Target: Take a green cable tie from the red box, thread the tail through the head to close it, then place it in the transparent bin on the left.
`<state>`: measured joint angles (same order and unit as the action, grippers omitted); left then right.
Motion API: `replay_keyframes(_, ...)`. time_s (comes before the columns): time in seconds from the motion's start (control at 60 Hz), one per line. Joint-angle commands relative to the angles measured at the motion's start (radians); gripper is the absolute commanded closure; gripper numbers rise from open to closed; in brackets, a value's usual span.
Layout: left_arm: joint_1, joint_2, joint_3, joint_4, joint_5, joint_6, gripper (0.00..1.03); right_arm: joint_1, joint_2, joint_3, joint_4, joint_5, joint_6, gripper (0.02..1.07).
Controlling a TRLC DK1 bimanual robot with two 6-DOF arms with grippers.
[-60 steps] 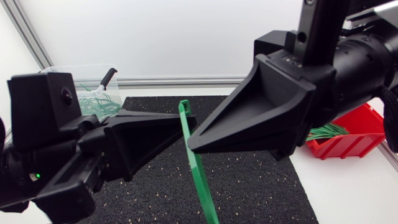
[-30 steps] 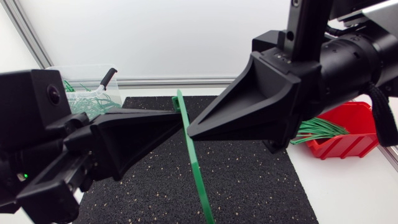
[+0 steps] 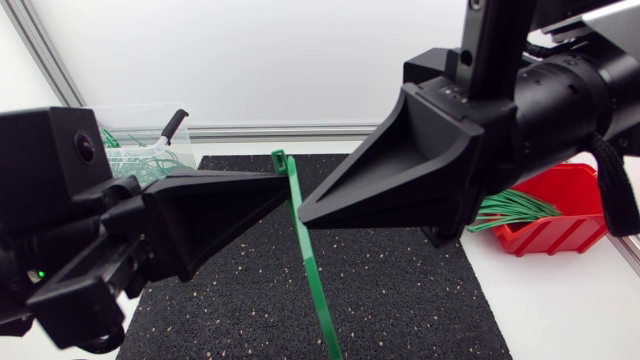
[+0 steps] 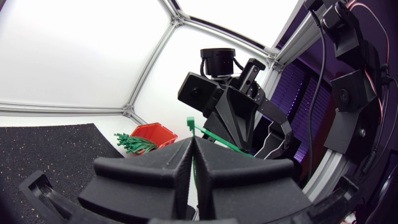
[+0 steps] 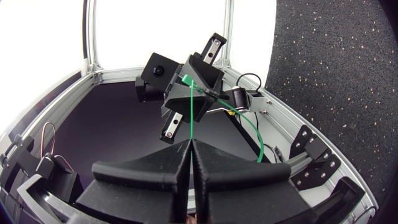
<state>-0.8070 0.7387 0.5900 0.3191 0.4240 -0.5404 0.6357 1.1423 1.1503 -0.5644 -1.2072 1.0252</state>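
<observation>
Left jaws and right jaws both clamp one green cable tie (image 3: 311,260) above one black mat (image 3: 400,290). One red box (image 3: 562,236) and one transparent bin (image 3: 140,125) hold more ties (image 3: 515,210).

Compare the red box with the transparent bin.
The red box is opaque and sits right of the black mat; the transparent bin is clear and sits left of it, farther back. The box's green cable ties lie straight, poking over its edge; the bin's are tangled. Both are open-topped.
</observation>
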Motion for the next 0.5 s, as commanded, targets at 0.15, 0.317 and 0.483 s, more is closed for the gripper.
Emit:
replay_keyframes(0.15,0.025,0.031,0.002,0.021,0.022,0.013,0.99,0.016,0.004,-0.008,0.015,-0.005,0.019,1.01)
replay_keyframes(0.317,0.023,0.037,0.002,0.025,0.025,0.013,0.99,0.018,0.007,-0.009,0.018,-0.005,0.019,1.01)
replay_keyframes(0.483,0.019,0.036,0.008,0.026,0.029,0.013,0.99,0.018,0.027,-0.020,0.028,-0.005,0.018,1.01)
